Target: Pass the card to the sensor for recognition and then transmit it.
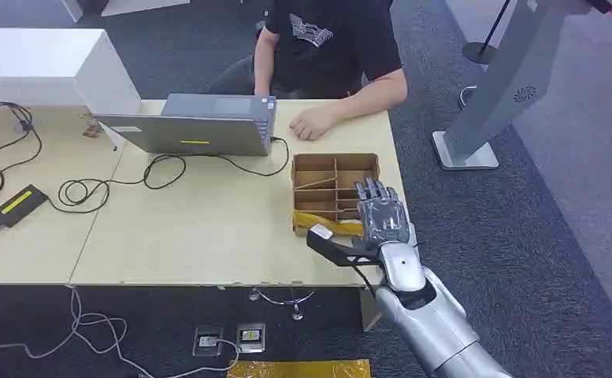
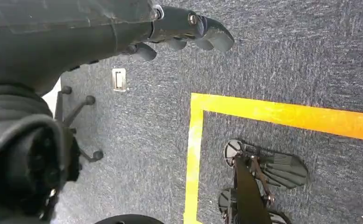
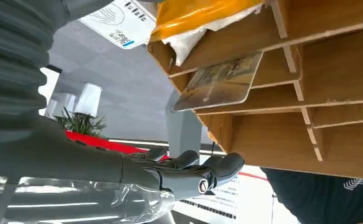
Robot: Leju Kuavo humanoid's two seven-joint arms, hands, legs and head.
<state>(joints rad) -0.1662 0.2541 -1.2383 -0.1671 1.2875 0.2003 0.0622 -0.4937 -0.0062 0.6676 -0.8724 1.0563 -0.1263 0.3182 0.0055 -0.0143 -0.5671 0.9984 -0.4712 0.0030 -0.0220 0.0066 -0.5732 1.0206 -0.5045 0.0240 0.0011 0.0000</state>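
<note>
Reaching over the bench [image 1: 192,236], the right robot hand [image 1: 381,216] floats just above the near side of a wooden box [image 1: 335,167]. Its fingers [image 1: 375,190] are spread apart and it holds nothing. In the right wrist view the same robot hand [image 3: 188,170] is loose and bare too.

The box has thin wooden walls that cut it into many little slots. One card [image 3: 219,83] leans in one slot, tilted, with a brownish picture on its face. The words on it are too small to read. Something yellow and shiny [image 3: 198,14] sits in a slot next to the card's, with a white soft thing [image 3: 188,42] tucked under it. In the head view the yellow stuff [image 1: 326,223] lies at the near edge of the box.

One grey laptop [image 1: 200,124] sits on the bench with a small yellow strip on its back. One small black box [image 1: 19,205] with a yellow label lies far to the left, among black cables [image 1: 113,187]. The label's words cannot be read.

One person in a black shirt [image 1: 330,43] with a white print sits behind the bench. Their hand [image 1: 312,122] rests flat on the bench, near the far side of the box.

The left robot hand [image 2: 179,32] hangs over the dark carpet [image 2: 287,56], fingers open with nothing in them. Yellow tape [image 2: 273,114] marks the floor.
</note>
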